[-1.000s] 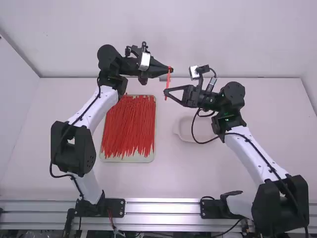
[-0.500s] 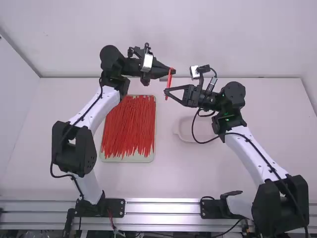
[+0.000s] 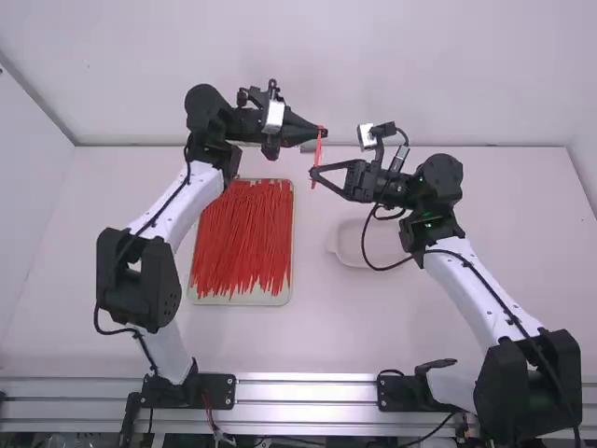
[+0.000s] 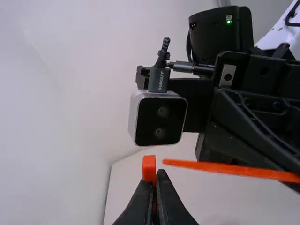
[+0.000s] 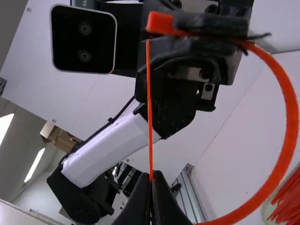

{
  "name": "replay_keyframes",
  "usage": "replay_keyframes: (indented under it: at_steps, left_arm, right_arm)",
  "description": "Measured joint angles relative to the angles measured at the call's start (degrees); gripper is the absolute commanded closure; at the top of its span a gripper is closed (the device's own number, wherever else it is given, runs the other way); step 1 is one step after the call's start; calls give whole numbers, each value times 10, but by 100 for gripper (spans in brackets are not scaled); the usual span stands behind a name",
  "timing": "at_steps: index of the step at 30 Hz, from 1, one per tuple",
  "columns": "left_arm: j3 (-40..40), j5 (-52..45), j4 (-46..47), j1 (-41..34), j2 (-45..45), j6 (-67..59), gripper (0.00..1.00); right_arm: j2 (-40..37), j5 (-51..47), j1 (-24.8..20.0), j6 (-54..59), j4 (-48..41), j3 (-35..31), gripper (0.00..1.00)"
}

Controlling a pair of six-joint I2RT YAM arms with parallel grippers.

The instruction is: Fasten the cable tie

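the cable tie [image 5: 149,108] hangs in the air above the table [image 3: 112,233], between the two arms. the left gripper [image 4: 152,180] is clenched on its head [image 4: 148,167], and the right gripper [image 5: 151,177] is pinched on the tail. the strap is already bent round into a loop, and the tail points straight up at the head. i cannot tell whether the tip has entered the slot. by my judgement, threading it through and pulling it tight are left to do. a heap of spare ties [image 3: 244,233] lies below.
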State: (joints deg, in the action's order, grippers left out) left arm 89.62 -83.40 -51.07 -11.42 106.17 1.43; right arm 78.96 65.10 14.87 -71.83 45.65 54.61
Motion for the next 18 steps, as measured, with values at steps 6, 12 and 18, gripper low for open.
replay_keyframes:
  at_steps: [6, 12, 18]
  left_arm:
    - [0, -6, 0, 6, 0, 0, 98]
    - [0, -6, -20, 1, 0, 0, 98]
    - [0, 0, -49, -9, 0, 11, 98]
  right_arm:
    - [0, 0, -2, 0, -1, 0, 100]
    - [0, -1, -1, 0, -1, 0, 100]
    - [0, -1, -1, 0, -1, 0, 100]
